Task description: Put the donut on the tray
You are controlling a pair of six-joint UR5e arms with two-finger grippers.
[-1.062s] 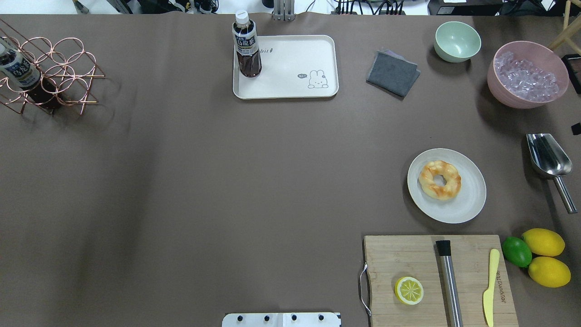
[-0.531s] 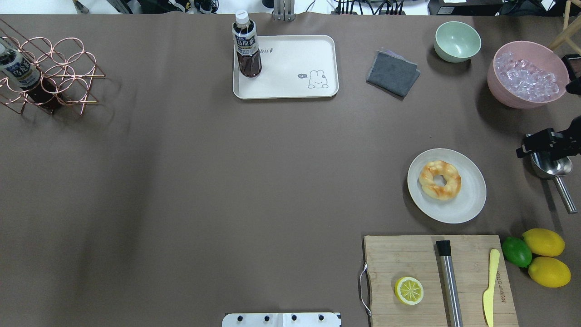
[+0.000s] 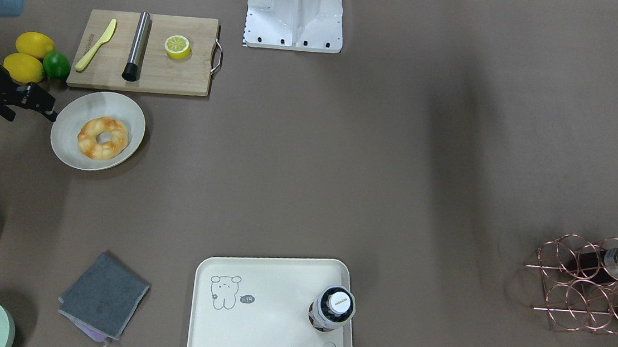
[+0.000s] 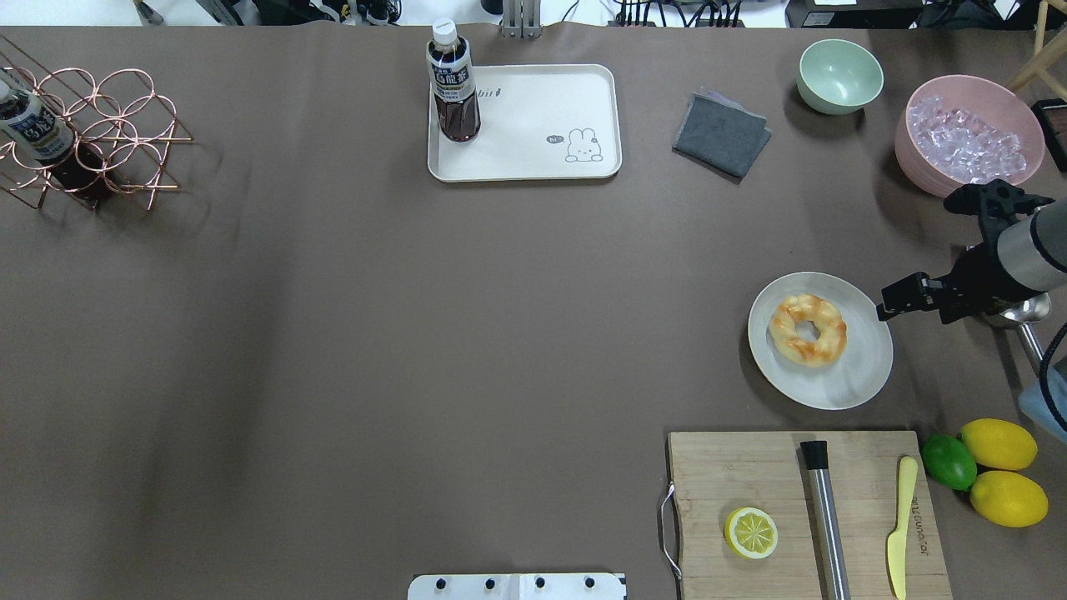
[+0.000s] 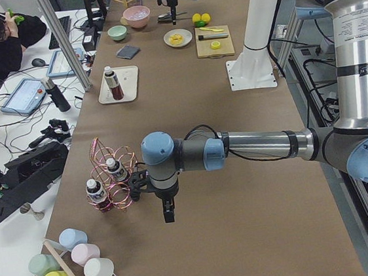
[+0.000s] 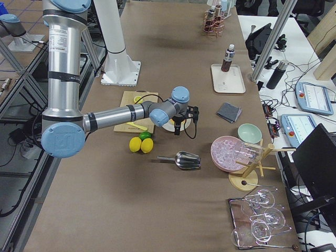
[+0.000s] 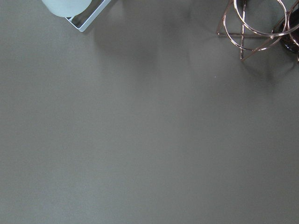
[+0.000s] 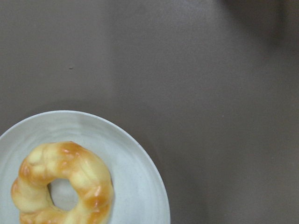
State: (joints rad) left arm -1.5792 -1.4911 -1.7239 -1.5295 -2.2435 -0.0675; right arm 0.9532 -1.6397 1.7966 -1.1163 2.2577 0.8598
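The golden, glazed donut (image 4: 807,329) lies on a round cream plate (image 4: 859,375) at the right of the table; it also shows in the front view (image 3: 103,137) and the right wrist view (image 8: 65,186). The cream tray (image 4: 542,125) with a grey drawing sits at the far middle (image 3: 262,326), well apart from the donut. My right gripper (image 4: 904,302) hovers beside the plate's right rim, fingers apart and empty (image 3: 35,106). My left gripper (image 5: 168,212) hangs over bare table near the copper rack; I cannot tell whether it is open or shut.
A dark tea bottle (image 4: 453,83) stands on the tray's left corner. A steel scoop (image 4: 1029,321) lies under my right arm. A pink ice bowl (image 4: 925,167), a grey cloth (image 4: 721,133), a cutting board (image 4: 733,475) with a lemon half, and a copper rack (image 4: 100,133) are around.
My right arm has come in from the right edge and moved left over the scoop to the plate's right rim. The donut, plate and tray have not moved.
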